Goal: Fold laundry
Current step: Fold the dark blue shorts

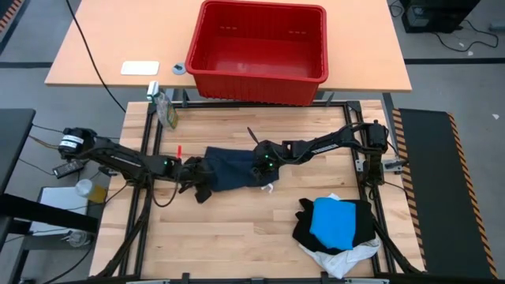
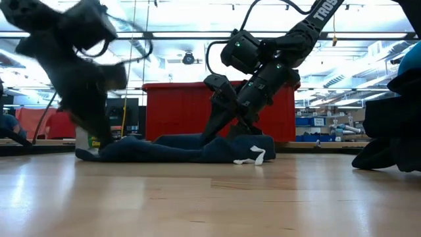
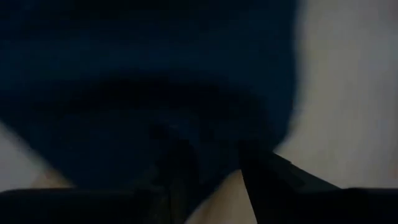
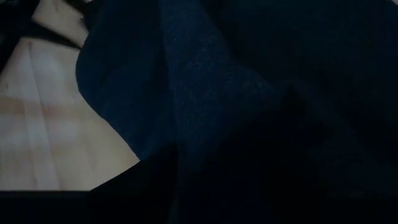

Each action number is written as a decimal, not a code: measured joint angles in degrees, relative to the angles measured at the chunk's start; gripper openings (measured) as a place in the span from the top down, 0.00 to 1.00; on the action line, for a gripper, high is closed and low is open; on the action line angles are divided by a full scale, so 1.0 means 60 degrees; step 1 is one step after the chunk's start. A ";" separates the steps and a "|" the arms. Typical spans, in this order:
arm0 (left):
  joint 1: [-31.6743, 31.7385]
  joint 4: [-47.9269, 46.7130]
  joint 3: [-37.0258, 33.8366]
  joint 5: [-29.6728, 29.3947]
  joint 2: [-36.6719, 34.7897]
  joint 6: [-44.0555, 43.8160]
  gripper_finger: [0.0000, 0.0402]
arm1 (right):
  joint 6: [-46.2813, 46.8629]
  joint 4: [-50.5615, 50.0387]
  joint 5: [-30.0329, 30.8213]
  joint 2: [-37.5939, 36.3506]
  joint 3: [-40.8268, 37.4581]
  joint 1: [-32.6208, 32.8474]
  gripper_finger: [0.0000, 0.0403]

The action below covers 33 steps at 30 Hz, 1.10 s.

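Navy garment (image 1: 233, 171) mid-table, flat. L gripper (image 1: 192, 175) at its left edge, R gripper (image 1: 262, 167) at right — likely pinning ends for a fold. Jaw states: both part open. Folded stack (image 1: 338, 225) set aside, front right.

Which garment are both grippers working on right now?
The dark navy garment spread at the table's middle, with the left gripper and right gripper at its ends. The bright blue garment lies untouched on the black one.

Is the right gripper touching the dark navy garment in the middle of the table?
Touching. In the low view the right gripper comes down onto the navy garment with no gap, and in the right wrist view the cloth fills the picture.
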 joint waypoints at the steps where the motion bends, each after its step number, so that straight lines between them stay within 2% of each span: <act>1: -0.0037 0.0041 0.0143 0.0054 -0.0024 0.0323 0.64 | 0.0030 0.0000 0.0003 0.0000 0.0002 0.0003 0.42; 5: -0.0100 -0.0120 0.0385 -0.0043 -0.0026 0.1440 0.64 | 0.0038 0.0000 0.0006 0.0000 0.0000 0.0009 0.42; 8: -0.0049 -0.0549 0.0385 -0.0112 0.0027 0.1655 0.64 | 0.0041 0.0000 0.0008 0.0000 0.0001 0.0009 0.42; 11: 0.0012 -0.1011 0.0318 -0.0115 0.0115 0.1258 0.64 | 0.0041 0.0002 0.0012 0.0000 0.0002 0.0009 0.42; 18: 0.0059 -0.0973 0.0092 -0.0241 0.0123 0.0208 0.64 | 0.0041 0.0160 0.0078 0.0000 -0.0001 0.0024 0.42; 22: 0.0063 -0.0945 0.0098 -0.0196 0.0123 0.0187 0.65 | 0.0040 0.0182 0.0119 0.0000 0.0002 0.0024 0.42; 25: 0.0063 -0.0696 0.0098 0.0071 0.0123 0.0184 0.71 | 0.0030 0.0185 0.0128 0.0000 0.0001 0.0024 0.42; 31: 0.0063 0.0128 0.0098 0.0647 0.0123 0.0376 0.95 | 0.0008 0.0186 0.0148 0.0000 0.0002 0.0024 0.42; 33: 0.0111 0.0323 0.0098 0.0671 0.0123 0.0254 0.98 | 0.0004 0.0183 0.0176 0.0000 0.0002 0.0024 0.42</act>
